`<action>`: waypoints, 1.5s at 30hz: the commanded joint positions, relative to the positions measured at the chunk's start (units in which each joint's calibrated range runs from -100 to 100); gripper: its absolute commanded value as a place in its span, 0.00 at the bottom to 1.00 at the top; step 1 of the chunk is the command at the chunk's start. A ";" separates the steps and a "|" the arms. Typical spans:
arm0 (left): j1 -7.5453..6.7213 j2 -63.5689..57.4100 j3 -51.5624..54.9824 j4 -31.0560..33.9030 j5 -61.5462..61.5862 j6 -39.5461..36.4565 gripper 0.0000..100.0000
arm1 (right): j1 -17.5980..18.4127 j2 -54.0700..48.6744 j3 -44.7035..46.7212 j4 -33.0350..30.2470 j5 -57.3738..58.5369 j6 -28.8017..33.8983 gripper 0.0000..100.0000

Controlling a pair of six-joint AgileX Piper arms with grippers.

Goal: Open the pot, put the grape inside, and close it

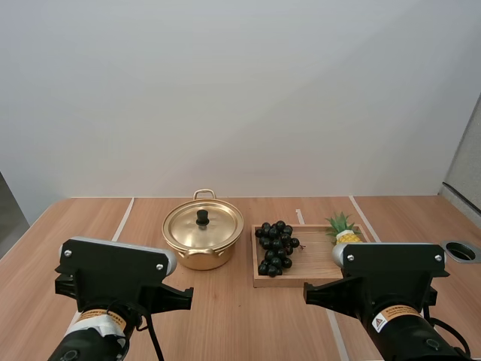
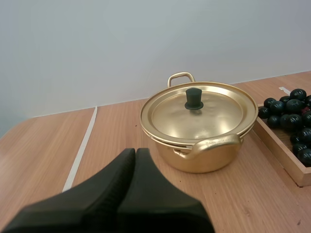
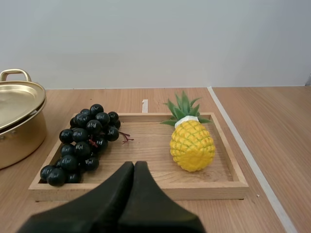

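Observation:
A gold pot (image 1: 203,239) (image 2: 199,127) stands at the table's middle, its lid (image 1: 203,226) (image 2: 199,111) on, with a black knob (image 2: 194,98) on top. Right of it a bunch of dark grapes (image 1: 276,247) (image 3: 85,141) lies at the left end of a wooden tray (image 1: 310,280) (image 3: 146,189). My left gripper (image 2: 135,153) is shut on nothing, well short of the pot. My right gripper (image 3: 134,166) is shut too, just before the tray's near rim. In the high view both arms sit at the table's near edge.
A small yellow pineapple (image 1: 343,229) (image 3: 191,141) lies in the tray's right half. White tape lines (image 1: 122,218) run across the wooden table. A round grommet hole (image 1: 461,250) sits at the table's right edge.

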 commanded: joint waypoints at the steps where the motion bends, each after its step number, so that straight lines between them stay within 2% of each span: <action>1: -0.16 -0.36 0.03 0.54 -1.19 -0.62 0.02 | -0.22 -0.26 0.12 0.07 0.00 0.00 0.00; 24: -0.16 -0.36 0.03 1.56 -1.17 -0.51 0.02 | -0.20 -0.26 0.12 -0.76 -2.46 0.00 0.00; 32: -0.16 -0.36 0.03 1.95 -1.17 -0.40 0.02 | -0.20 -0.26 0.12 -2.54 -13.41 -0.38 0.00; 36: -0.16 -0.36 0.03 2.19 -2.37 -0.27 0.02 | -0.20 -0.26 0.12 -12.61 -15.45 -0.60 0.00; 39: -0.16 -0.36 0.03 2.74 -11.14 0.43 0.02 | -0.20 -0.26 0.12 -23.97 -22.59 -0.73 0.00; 41: -0.16 -0.36 0.03 3.20 -21.30 2.69 0.02 | -0.20 -0.26 0.12 -35.61 -32.47 -0.82 0.00; 42: -0.16 -0.36 0.03 3.20 -28.53 3.86 0.02 | -0.20 -0.26 0.12 -39.24 -35.81 -0.82 0.00; 43: -0.16 -0.36 0.03 3.20 -37.26 4.92 0.02 | -0.20 -0.26 0.12 -42.00 -39.89 -0.82 0.00; 45: -0.16 -0.36 0.03 4.06 -54.86 9.04 0.02 | -0.20 -0.26 -1.40 -43.07 -47.42 -0.82 0.00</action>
